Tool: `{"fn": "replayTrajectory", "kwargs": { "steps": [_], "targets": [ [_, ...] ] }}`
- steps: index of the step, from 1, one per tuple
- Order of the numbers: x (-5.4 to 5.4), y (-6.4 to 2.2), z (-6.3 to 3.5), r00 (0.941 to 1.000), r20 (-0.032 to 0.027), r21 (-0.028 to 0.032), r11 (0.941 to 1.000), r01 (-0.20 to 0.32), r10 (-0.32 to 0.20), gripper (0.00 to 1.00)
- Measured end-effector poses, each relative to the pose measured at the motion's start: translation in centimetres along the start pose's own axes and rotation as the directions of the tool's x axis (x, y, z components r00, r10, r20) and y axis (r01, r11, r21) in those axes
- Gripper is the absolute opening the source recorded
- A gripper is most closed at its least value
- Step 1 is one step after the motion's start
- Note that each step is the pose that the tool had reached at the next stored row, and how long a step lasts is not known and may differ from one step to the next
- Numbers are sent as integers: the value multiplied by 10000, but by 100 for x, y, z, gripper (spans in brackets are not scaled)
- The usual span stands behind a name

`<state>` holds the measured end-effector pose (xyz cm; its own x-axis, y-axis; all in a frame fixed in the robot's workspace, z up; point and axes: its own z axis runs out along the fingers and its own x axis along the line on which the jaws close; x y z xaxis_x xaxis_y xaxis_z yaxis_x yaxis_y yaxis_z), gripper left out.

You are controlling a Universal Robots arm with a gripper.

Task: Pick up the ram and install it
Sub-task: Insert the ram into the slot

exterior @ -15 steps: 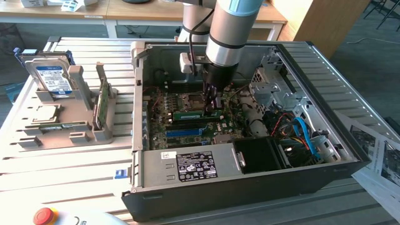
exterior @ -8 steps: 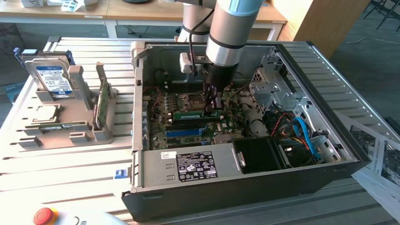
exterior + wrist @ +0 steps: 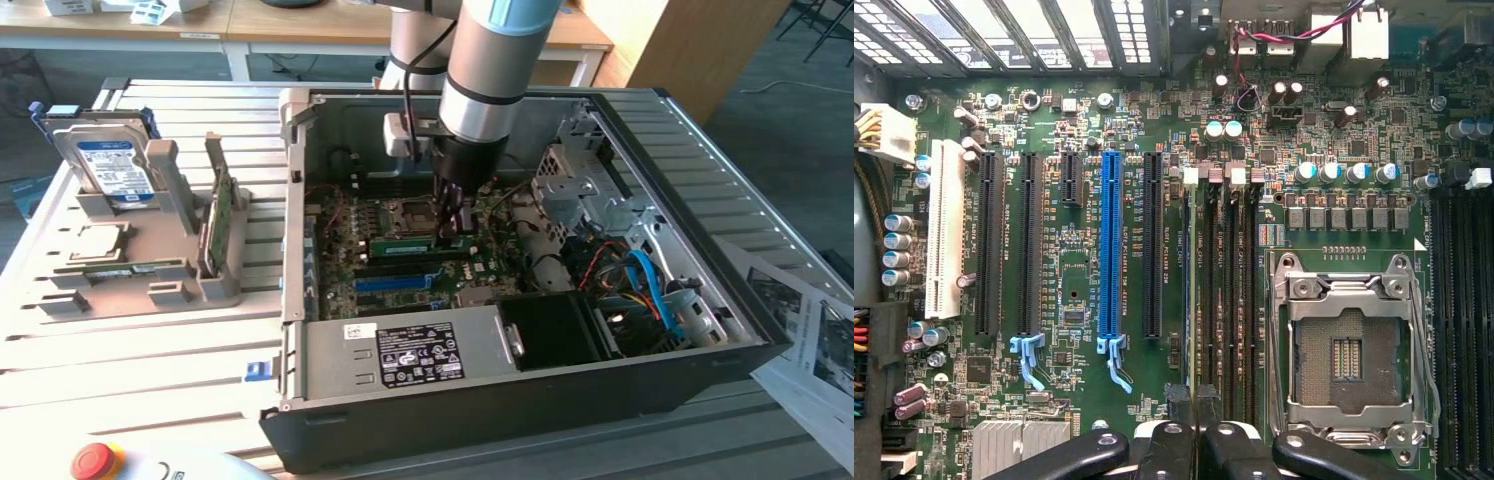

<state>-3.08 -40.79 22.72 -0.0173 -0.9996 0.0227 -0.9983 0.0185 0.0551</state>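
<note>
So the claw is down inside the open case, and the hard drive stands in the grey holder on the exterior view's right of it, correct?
One thing is wrong: the exterior view shows the hard drive in the grey holder on its left of the case, not right. The claw is indeed inside the open case.

Bright, even daylight washes the pale slatted table (image 3: 140,345) at the exterior view's lower left, the inside of the computer case (image 3: 534,412) sits in softer shadow, and in the wrist view the vent grille (image 3: 1004,30) glows white beside an evenly lit motherboard (image 3: 1079,230).
</note>
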Motion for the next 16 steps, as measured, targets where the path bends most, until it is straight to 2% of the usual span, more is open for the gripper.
{"fn": "replayTrajectory", "kwargs": {
  "steps": [16],
  "targets": [
    [0, 10, 9, 10000, 1, 2, 10000, -1, 1, 12]
  ]
}}
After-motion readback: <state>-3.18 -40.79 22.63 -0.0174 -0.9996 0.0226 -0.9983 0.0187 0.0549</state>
